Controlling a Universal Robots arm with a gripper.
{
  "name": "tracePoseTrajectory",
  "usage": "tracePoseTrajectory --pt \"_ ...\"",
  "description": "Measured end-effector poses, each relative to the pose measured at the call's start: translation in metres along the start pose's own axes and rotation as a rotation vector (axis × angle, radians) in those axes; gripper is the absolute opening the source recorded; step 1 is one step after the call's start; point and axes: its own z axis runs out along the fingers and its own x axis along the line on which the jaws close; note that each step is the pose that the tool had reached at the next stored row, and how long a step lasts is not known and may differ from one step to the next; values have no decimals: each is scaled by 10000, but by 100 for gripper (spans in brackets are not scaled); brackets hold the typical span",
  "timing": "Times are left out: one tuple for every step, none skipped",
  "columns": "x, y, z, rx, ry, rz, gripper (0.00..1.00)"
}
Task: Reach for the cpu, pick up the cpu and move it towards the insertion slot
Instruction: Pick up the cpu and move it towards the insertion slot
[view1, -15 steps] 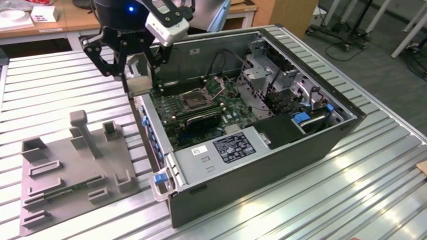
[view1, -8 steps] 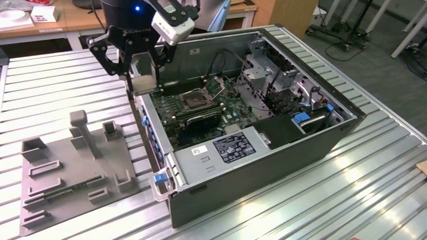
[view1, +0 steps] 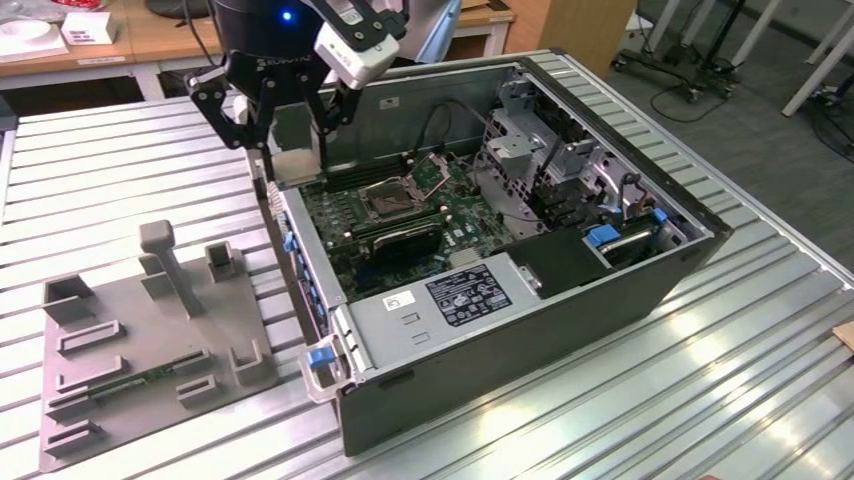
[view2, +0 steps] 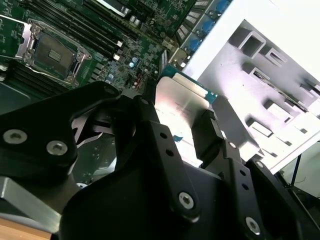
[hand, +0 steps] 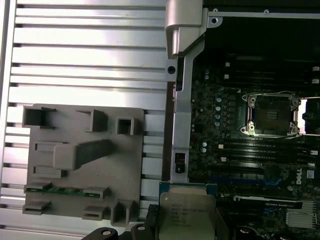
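Gripper (view1: 296, 150) is clamped on the cpu (view1: 298, 143), black fingers (view2: 150, 125) pinching it from two opposite edges. In the exterior view it hangs over the near wall of the open PC case (view1: 534, 330), at the edge facing the grey plastic fixture (view1: 147, 350), above the motherboard (view1: 400, 220) rim.

cpu is square, so no real long axis. It sits between the fingers with its flat metal face toward both wrist cameras (view2: 180, 102) (hand: 186, 217), one free edge pointing away from the gripper body. Face is pale silver-white metal, with a thin green-blue substrate border showing along the free edge. There is dark print on the lid in the first wrist view, too fine to read.

Insertion slot (view1: 396, 197) is well apart from the cpu, further into the case: shiny metal frame, dark centre, green board around it. Also seen in both wrist views (view2: 50, 50) (hand: 272, 114). Long black memory slots (hand: 240, 150) run just beside it.

Fixture lies on the slatted metal table (view1: 747, 380) beside the case, with a green strip (hand: 62, 190) seated in one of its recesses. White-and-black sticker label (view1: 467, 292) sits on the silver power supply housing inside the case.
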Motion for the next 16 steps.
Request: tracePoseTrajectory --pt "-1 0 0 0 0 1 54" --pt "-3 0 0 0 0 0 54" --pt "-4 0 0 0 0 0 54" --pt "-4 0 0 1 1 0 54" --pt "-5 0 0 1 0 0 54" --pt "-7 0 0 0 0 0 54" --pt "-11 0 0 1 1 -2 54" --pt "-17 0 0 1 1 -2 54" --pt "-22 0 0 1 0 0 54" --pt "-29 -1 0 1 1 -1 54" --pt "-37 -1 0 1 1 0 54" --pt "-46 -2 0 1 1 0 54" --pt "-54 -2 0 0 0 0 54" --pt "-62 -3 1 1 0 0 54" --pt "-71 -3 1 0 0 0 54" --pt "-79 -4 1 0 0 -1 54"
